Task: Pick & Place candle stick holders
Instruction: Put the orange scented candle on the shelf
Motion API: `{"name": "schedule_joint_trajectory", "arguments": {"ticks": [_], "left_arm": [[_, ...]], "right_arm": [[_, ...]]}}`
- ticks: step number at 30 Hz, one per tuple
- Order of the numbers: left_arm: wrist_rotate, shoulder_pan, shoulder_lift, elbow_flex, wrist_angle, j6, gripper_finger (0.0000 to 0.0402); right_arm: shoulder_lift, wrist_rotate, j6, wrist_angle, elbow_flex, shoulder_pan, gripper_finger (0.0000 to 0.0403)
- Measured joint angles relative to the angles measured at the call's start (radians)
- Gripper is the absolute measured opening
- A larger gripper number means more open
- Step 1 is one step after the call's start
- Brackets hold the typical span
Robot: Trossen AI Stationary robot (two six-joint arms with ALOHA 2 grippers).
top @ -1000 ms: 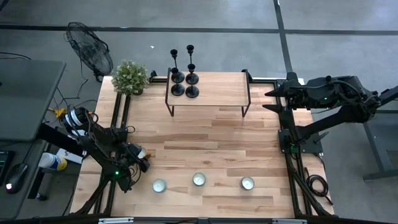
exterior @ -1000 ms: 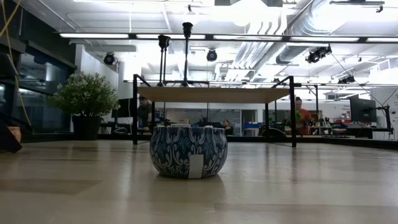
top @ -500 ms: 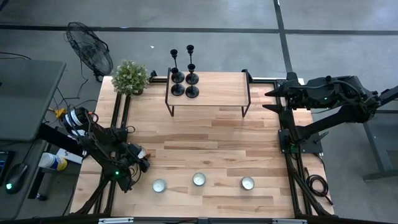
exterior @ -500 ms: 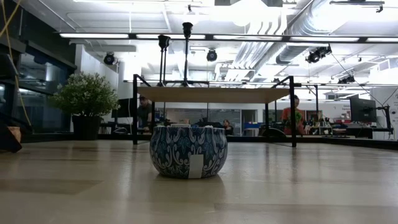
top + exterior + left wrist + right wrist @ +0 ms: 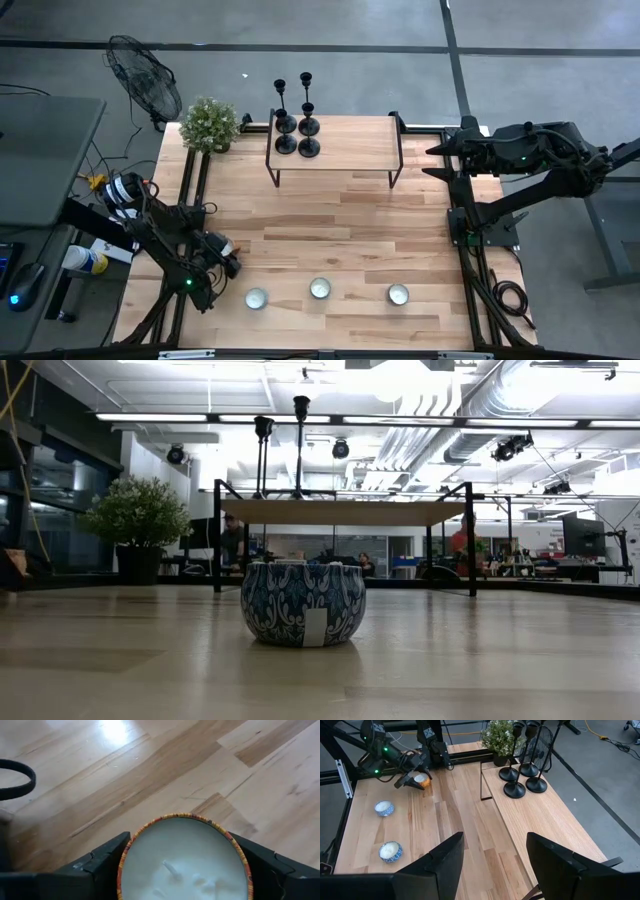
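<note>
My left tool (image 5: 226, 256) sits low over the near-left part of the counter (image 5: 340, 225), clenched around a round orange-rimmed candle (image 5: 181, 857) with white wax; in the left wrist view its two fingers (image 5: 102, 857) press against the candle's sides. Just past that tool, along the counter's near edge, three low round tealight cups stand in a row: the nearest cup (image 5: 256, 298), the middle cup (image 5: 320, 288) and the farthest cup (image 5: 398, 294), each well apart from the next.

The four black candle stick holders (image 5: 296, 125) are far from the left tool, clustered upright on the left end of the raised wooden shelf (image 5: 350, 145) at the back of the counter. A small potted plant (image 5: 209, 124) stands just beside the shelf's left end, and a fan (image 5: 145, 80) lies on the floor behind it.

My right tool (image 5: 495, 855) waits off the counter's far-right corner, fingers half open and holding nothing, looking across the shelf toward the holders.
</note>
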Motion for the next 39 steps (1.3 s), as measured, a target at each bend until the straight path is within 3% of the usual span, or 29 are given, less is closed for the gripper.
{"name": "schedule_joint_trajectory", "arguments": {"ticks": [8, 19, 25, 32, 39], "left_arm": [[-0.048, 0.086, -0.001, 0.094, -0.018, 0.137, 0.0299], [-0.157, 0.296, -0.002, 0.326, -0.008, 0.562, 0.0302], [-0.166, 0.418, -0.002, 0.456, 0.022, 0.797, 0.0302], [-0.101, 0.536, -0.002, 0.568, 0.197, 1.126, 0.0303], [0.004, 0.627, -0.002, 0.642, 0.361, 1.36, 0.0303]], "right_arm": [[0.0, 0.0, 0.0, 0.0, 0.0, 0.0, 0.0208], [0.0, 0.0, 0.0, 0.0, 0.0, 0.0, 0.0208], [0.0, 0.0, -0.001, 0.0, 0.0, 0.0, 0.0208], [0.0, 0.0, -0.082, 0.0, 0.0, 0.0, 0.0208], [0.0, 0.0, 0.044, 0.051, 0.0, 0.0, 0.0208]]}}
